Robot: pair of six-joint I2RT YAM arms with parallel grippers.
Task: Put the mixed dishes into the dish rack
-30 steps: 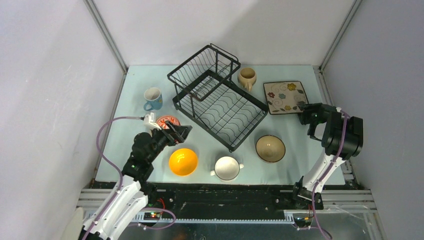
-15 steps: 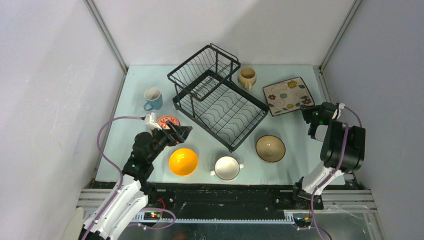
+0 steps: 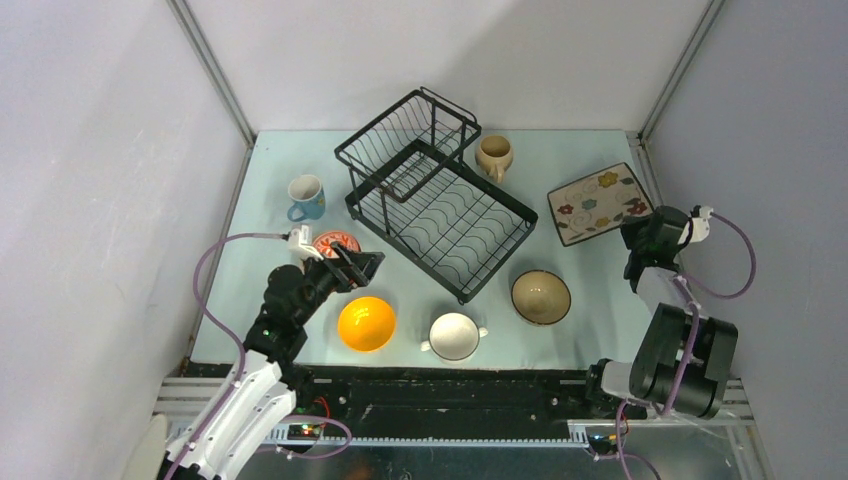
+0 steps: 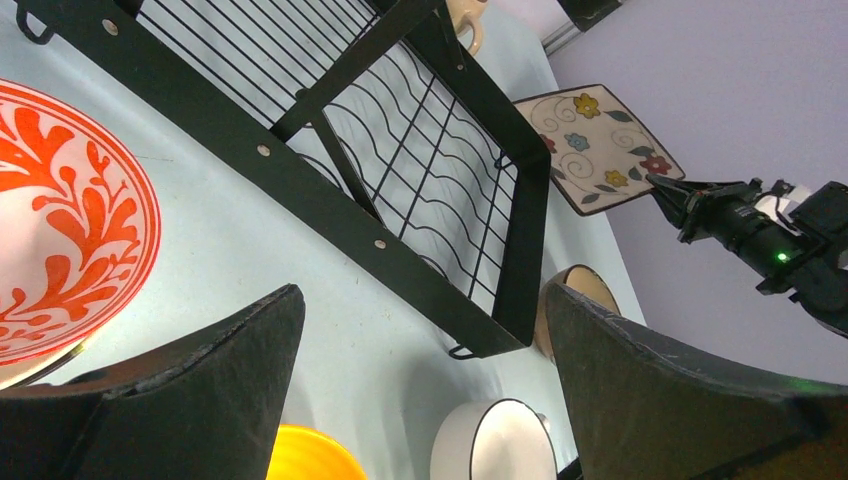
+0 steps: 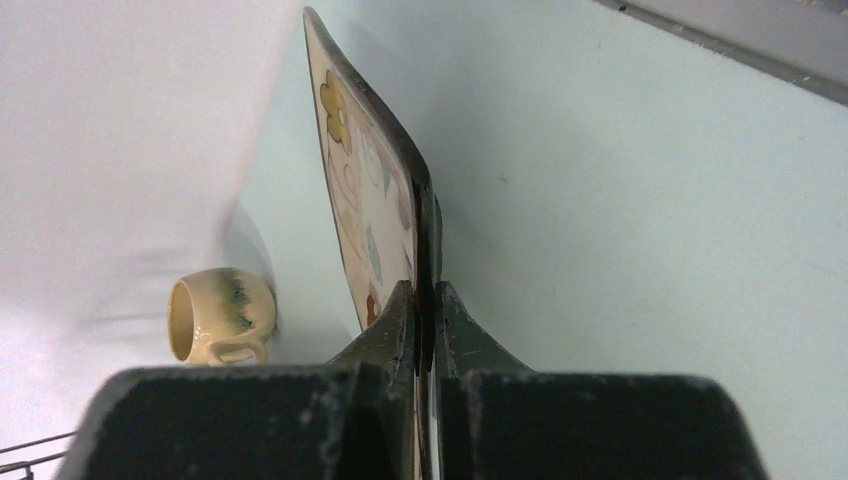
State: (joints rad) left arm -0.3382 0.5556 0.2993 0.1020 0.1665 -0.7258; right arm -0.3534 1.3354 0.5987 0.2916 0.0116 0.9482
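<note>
My right gripper [image 3: 640, 225] is shut on the near right edge of the square cream floral plate [image 3: 597, 204], which is tilted up off the table. In the right wrist view the plate [image 5: 365, 190] stands edge-on between the closed fingers [image 5: 400, 320]. The black dish rack [image 3: 440, 200] sits in the middle of the table, holding nothing. My left gripper [image 3: 365, 265] hangs open just right of the red-patterned bowl [image 3: 330, 241], nothing between its fingers; that bowl [image 4: 60, 230] fills the left of the left wrist view.
Along the front stand an orange-yellow bowl [image 3: 366, 323], a white two-handled bowl [image 3: 454, 336] and a tan bowl [image 3: 541, 297]. A blue mug [image 3: 306, 198] is left of the rack. A beige mug [image 3: 494, 155] stands at its far right.
The right gripper closed on the floral plate's edge and drew it to the right, tilting it up as the arm swung back. The left arm stayed still.
</note>
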